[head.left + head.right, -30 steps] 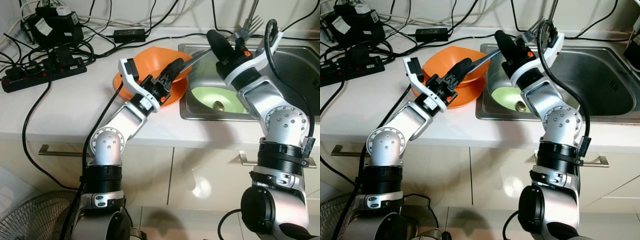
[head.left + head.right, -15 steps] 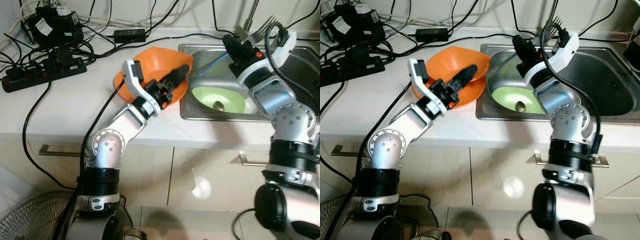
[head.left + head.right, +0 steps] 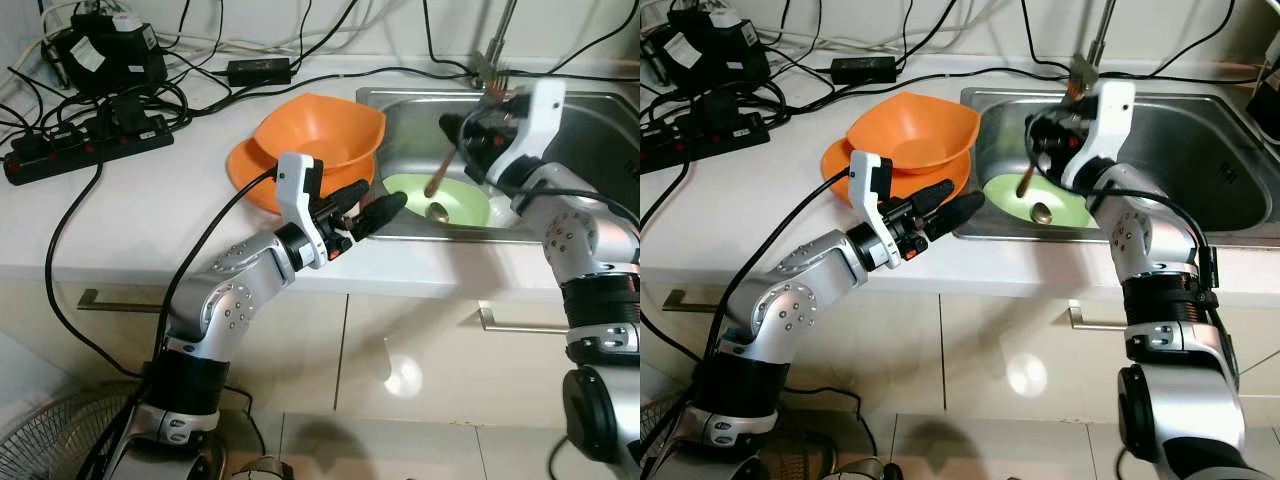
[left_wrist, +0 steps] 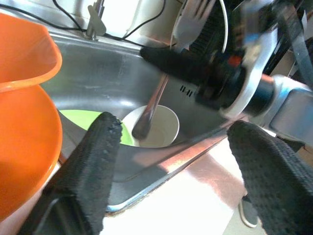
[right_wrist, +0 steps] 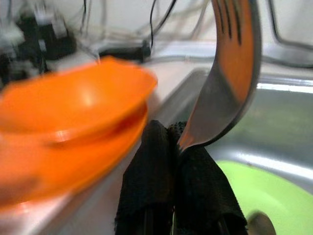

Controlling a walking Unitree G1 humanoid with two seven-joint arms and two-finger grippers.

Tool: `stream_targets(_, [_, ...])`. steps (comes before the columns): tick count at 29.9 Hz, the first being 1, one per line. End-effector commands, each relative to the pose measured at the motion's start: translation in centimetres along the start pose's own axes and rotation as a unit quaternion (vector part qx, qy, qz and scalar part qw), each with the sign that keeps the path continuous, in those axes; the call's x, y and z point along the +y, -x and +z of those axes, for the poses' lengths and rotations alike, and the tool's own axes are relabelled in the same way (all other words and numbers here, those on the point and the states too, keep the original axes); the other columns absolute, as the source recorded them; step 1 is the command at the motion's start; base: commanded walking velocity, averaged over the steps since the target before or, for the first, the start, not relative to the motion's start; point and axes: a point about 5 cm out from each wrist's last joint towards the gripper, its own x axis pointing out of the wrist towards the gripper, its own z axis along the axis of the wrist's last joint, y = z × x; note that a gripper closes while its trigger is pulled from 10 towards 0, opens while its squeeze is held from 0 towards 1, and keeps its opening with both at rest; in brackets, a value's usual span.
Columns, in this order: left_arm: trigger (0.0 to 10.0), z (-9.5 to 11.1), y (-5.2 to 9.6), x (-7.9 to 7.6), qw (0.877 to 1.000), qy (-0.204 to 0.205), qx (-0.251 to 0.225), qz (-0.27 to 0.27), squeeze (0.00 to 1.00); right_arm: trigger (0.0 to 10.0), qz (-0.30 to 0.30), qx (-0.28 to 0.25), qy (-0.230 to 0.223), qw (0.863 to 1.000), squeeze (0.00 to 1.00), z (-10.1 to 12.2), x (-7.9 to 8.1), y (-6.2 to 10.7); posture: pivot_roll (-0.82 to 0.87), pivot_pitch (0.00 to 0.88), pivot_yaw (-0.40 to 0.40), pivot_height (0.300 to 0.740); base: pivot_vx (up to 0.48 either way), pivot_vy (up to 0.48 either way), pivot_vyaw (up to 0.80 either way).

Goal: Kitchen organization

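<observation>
- Fork (image 5: 234, 63) first: the right hand (image 5: 178, 166) has it pinched between closed fingers, tines up by the tap, handle slanting down into the sink (image 3: 590, 120).
- Handle end hangs over the green plate (image 3: 405, 192) on the sink floor, close to the spoon (image 3: 437, 210) lying on it. My read: the fork is gripped high on the stem so the hand can steer it down among the dishes without touching the basin wall.
- Left hand (image 3: 372, 208) sits released, fingers spread wide with nothing between them, hovering at the table's (image 3: 140, 215) front edge just beside the sink's near-left corner.
- Through its wrist camera the gap between those fingers frames the sink, the plate and a small white dish beside it, so it looks lined up to reach in, or parked clear of the right arm's path.
- Orange bowls (image 3: 322, 130), one nested in the other, rest on the table touching the sink's left rim, apart from both hands. Stacked like that, they look sorted already.
- Power strip (image 3: 85, 150) and a tangle of cables occupy the table's far left, well apart from the action.
- Risk, as I judge it: two arms converging on one basin, and a thin, slick fork held by its stem alone could swivel.
</observation>
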Motion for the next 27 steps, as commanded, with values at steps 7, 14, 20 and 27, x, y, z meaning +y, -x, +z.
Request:
stream_targets(7, [10.0, -0.5, 0.3, -0.4, 0.999, -0.027, 0.018, -0.011, 0.00, 0.0, 0.009, 0.042, 0.090, 0.995, 0.00, -0.8, -1.5, -0.1, 0.05, 0.068, 0.034, 0.740, 0.000, 0.000, 0.00])
stream_targets(14, [10.0, -0.8, 0.7, -0.4, 0.999, -0.036, 0.032, -0.015, 0.00, 0.0, 0.010, 0.113, 0.116, 0.987, 0.00, -3.3, -2.8, 0.8, 0.07, 0.075, 0.042, 0.740, 0.000, 0.000, 0.00])
stream_targets(20, [10.0, -0.8, 1.1, -0.5, 0.998, -0.041, 0.039, -0.018, 0.00, 0.7, -0.015, 0.126, 0.096, 0.987, 0.00, -3.5, -3.4, 0.8, 0.10, 0.075, 0.037, 0.740, 0.000, 0.000, 0.00])
stream_targets(27, [10.0, -0.6, 1.4, -0.4, 0.998, -0.045, 0.044, -0.013, 0.00, 10.0, -0.030, 0.144, 0.106, 0.983, 0.00, -3.7, -3.2, 0.3, 0.12, 0.072, 0.034, 0.740, 0.000, 0.000, 0.00])
